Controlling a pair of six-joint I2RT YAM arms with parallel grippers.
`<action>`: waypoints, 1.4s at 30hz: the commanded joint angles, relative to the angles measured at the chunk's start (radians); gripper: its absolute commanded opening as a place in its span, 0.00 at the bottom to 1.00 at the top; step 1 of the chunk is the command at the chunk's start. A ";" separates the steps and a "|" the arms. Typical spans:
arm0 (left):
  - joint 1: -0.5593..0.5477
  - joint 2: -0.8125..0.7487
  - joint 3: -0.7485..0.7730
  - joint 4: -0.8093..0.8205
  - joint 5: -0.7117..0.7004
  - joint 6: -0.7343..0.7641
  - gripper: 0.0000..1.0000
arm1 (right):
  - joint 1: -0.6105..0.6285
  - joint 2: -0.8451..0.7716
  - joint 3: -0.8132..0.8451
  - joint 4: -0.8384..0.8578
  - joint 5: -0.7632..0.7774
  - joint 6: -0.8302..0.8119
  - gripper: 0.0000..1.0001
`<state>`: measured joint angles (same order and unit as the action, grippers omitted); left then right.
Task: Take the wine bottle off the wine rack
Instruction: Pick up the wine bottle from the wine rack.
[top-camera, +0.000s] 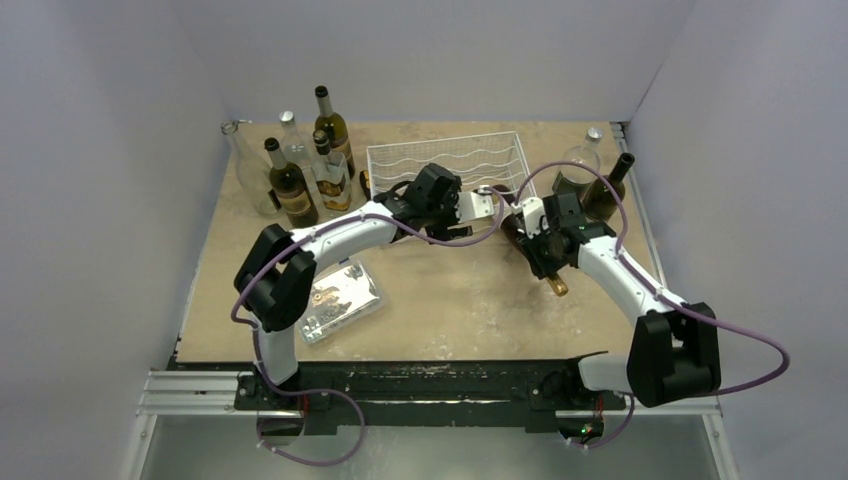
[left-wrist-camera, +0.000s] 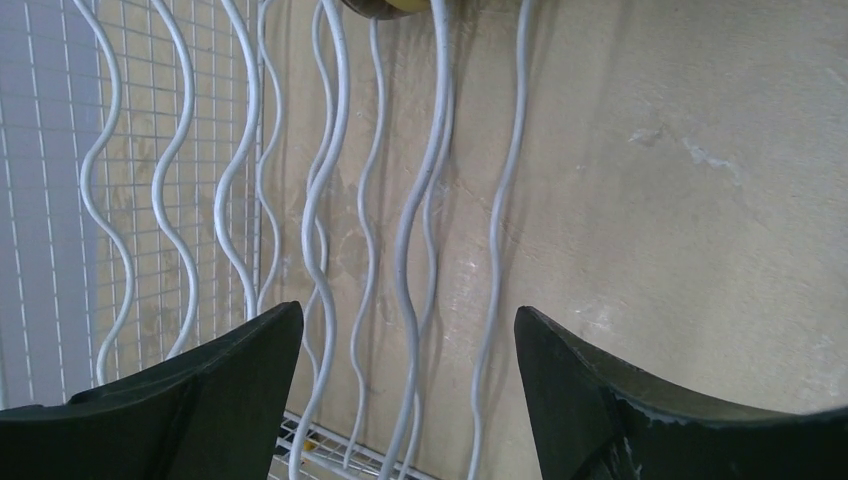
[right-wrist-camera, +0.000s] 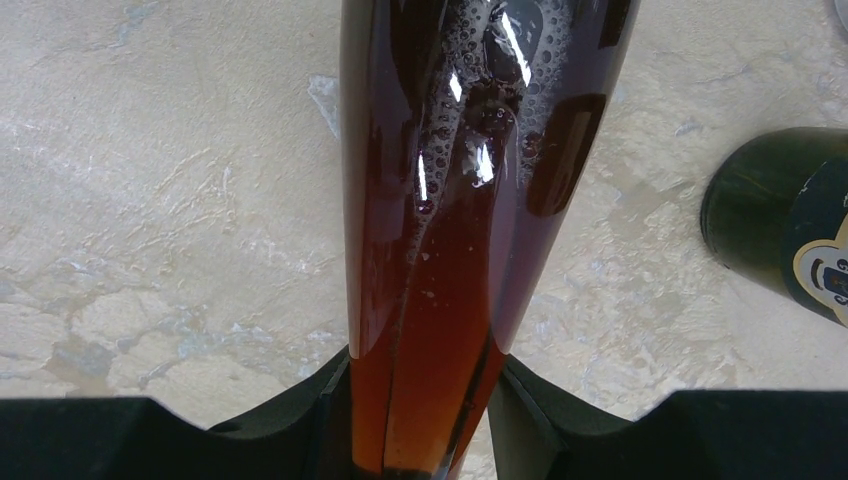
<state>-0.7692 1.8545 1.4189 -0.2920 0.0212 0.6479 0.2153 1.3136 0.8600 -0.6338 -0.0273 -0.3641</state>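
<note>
The white wire wine rack (top-camera: 445, 160) stands at the back middle of the table. The brown wine bottle (top-camera: 513, 230) is tilted off the rack's right front corner, its gold-capped neck end toward the near edge. My right gripper (top-camera: 543, 250) is shut on it; in the right wrist view the fingers (right-wrist-camera: 325, 400) press both sides of the amber glass (right-wrist-camera: 460, 200) above the bare table. My left gripper (top-camera: 487, 202) hovers open over the rack's right part. The wavy wires (left-wrist-camera: 330, 200) run below its spread fingers (left-wrist-camera: 240, 360), with nothing between them.
Several upright bottles (top-camera: 300, 170) and a clear glass vessel (top-camera: 245, 165) crowd the back left corner. A dark bottle (top-camera: 605, 190) and a clear one (top-camera: 580, 155) stand at the back right; the dark green one (right-wrist-camera: 780, 220) shows beside the held bottle. A clear plastic box (top-camera: 340, 300) lies front left.
</note>
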 joint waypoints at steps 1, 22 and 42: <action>0.013 0.035 0.078 0.012 -0.083 0.015 0.76 | 0.007 -0.062 0.006 0.015 -0.095 -0.072 0.00; 0.021 0.153 0.212 -0.067 -0.168 -0.105 0.49 | -0.013 -0.237 -0.065 -0.102 -0.048 -0.148 0.00; 0.023 0.172 0.265 -0.102 -0.143 -0.161 0.48 | -0.014 -0.401 -0.031 -0.251 0.047 -0.222 0.00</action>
<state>-0.7547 2.0312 1.6257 -0.4351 -0.1249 0.5224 0.1955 0.9672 0.7773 -0.8486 0.0113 -0.5304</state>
